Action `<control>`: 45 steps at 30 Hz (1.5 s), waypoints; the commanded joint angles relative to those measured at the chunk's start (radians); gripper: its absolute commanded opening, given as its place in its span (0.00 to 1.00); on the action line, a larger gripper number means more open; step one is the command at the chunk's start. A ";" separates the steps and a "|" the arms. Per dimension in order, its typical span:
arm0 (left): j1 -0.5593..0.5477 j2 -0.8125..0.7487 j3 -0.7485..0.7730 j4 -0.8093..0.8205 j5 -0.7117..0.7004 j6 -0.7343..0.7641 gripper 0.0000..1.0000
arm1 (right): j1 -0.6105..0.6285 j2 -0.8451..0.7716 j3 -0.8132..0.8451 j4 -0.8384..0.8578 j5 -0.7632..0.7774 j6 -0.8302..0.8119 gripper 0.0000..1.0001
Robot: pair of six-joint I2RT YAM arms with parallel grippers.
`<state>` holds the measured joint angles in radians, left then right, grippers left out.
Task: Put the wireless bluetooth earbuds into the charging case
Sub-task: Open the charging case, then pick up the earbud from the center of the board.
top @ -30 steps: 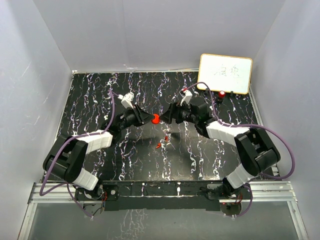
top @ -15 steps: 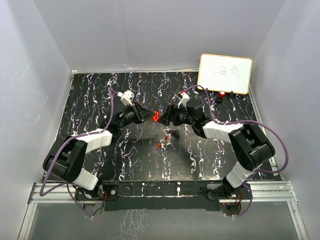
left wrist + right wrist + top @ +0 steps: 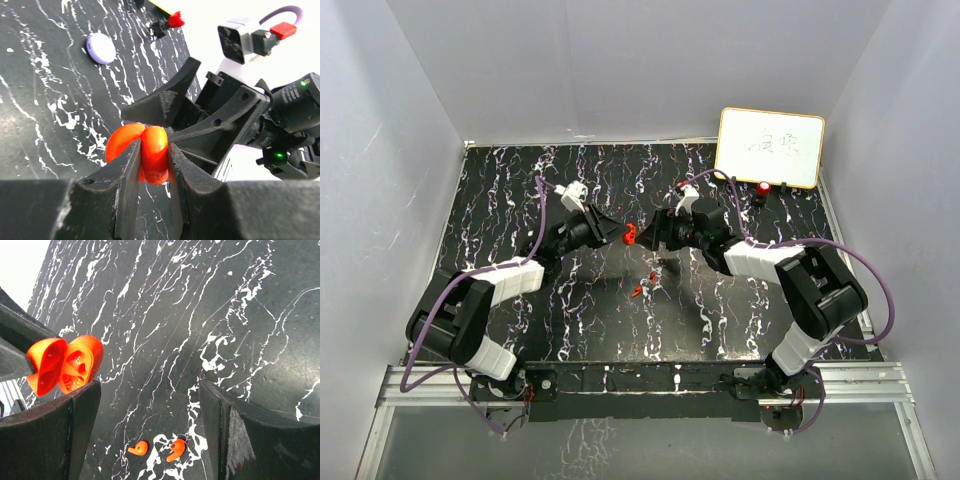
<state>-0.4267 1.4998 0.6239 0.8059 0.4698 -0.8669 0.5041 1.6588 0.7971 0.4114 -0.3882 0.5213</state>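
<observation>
Left claw (image 3: 614,231) is clamped shut on the glossy red-orange clamshell charging case (image 3: 144,150), pinching it edge-on above the black white-veined marble-look table (image 3: 510,190) (the lid's hanging open, and you can see the moulded inside from the right wrist view). Right claw (image 3: 657,227) has its jaws spread wide with nothing between them, tips just beside the case. The two tiny red plastic earbuds (image 3: 175,449) lie side by side on the tabletop below, apart from the case.

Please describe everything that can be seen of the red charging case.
The red charging case is a small, rounded clamshell of glossy orange-red plastic. It is open, its two halves joined at one edge, and one half shows moulded hollows inside. The left tool pinches it from both sides and holds it, as it seems, above the black marbled table, near the middle.
</observation>
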 commanded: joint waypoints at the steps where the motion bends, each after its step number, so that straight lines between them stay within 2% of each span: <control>1: 0.055 -0.026 0.034 -0.031 0.004 -0.019 0.00 | 0.006 -0.080 0.002 -0.039 0.070 -0.055 0.77; 4: 0.092 -0.014 0.026 -0.004 0.048 -0.038 0.00 | 0.013 -0.128 -0.002 -0.145 0.135 -0.100 0.77; 8: 0.136 0.014 -0.024 0.155 0.133 -0.106 0.00 | 0.045 -0.181 -0.015 -0.264 0.216 -0.156 0.75; 14: 0.169 0.111 -0.084 0.495 0.258 -0.227 0.00 | 0.078 -0.218 -0.065 -0.301 0.255 -0.158 0.71; 18: 0.175 0.168 -0.097 0.606 0.286 -0.294 0.00 | 0.118 -0.213 -0.068 -0.328 0.291 -0.171 0.64; 21: 0.178 0.161 -0.090 0.546 0.282 -0.276 0.00 | 0.149 -0.196 -0.052 -0.360 0.336 -0.184 0.61; 25: 0.180 0.093 -0.080 0.307 0.215 -0.187 0.00 | 0.173 -0.190 -0.044 -0.367 0.357 -0.186 0.60; 29: 0.184 0.038 -0.071 0.161 0.167 -0.147 0.00 | 0.193 -0.192 -0.045 -0.371 0.383 -0.183 0.58; 45: 0.187 0.044 -0.069 0.129 0.200 -0.168 0.00 | 0.268 -0.162 -0.001 -0.408 0.432 -0.175 0.52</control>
<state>-0.2451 1.5818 0.5358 0.9356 0.6575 -1.0462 0.7433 1.4883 0.7315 -0.0051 0.0223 0.3454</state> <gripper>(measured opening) 0.238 0.530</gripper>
